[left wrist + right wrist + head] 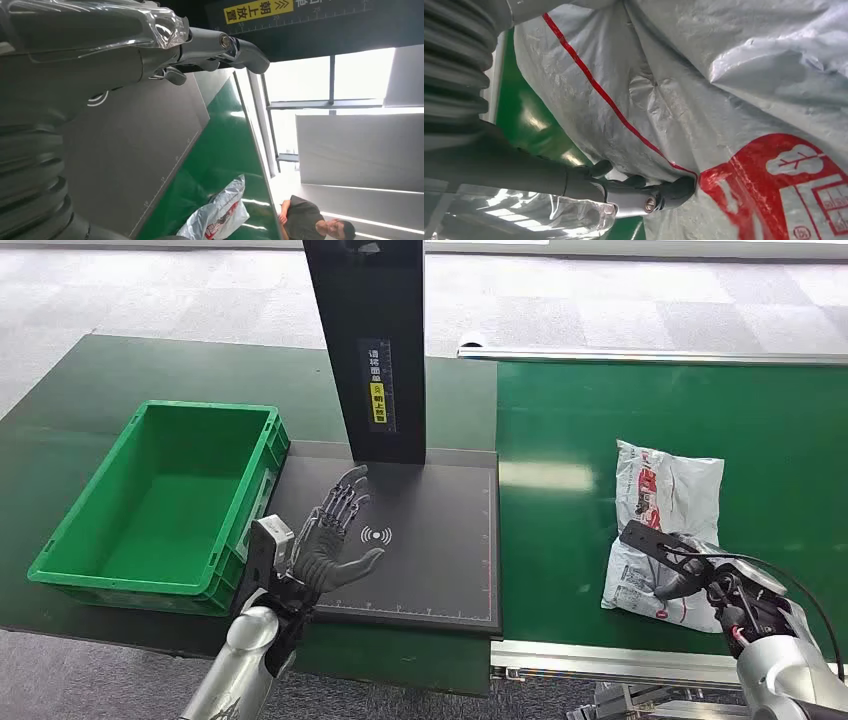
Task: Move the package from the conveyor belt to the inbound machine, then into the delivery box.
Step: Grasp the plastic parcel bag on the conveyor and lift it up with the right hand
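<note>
The package (665,495), a crumpled white-grey plastic mail bag with red print, lies on the green conveyor belt (570,420) at the right. My right hand (700,585) is at its near end, fingers over the bag. In the right wrist view a fingertip (639,192) presses into a fold of the package (724,90). My left hand (335,535) hovers open, palm sideways and fingers spread, over the dark scanner pad (430,560) of the inbound machine. The left wrist view shows that hand (100,45) empty, with the package (220,215) far off on the belt.
The green delivery box (130,592) stands empty to the left of the pad. A black post (370,340) with a yellow label rises at the pad's far edge. A person (310,220) sits beyond the belt.
</note>
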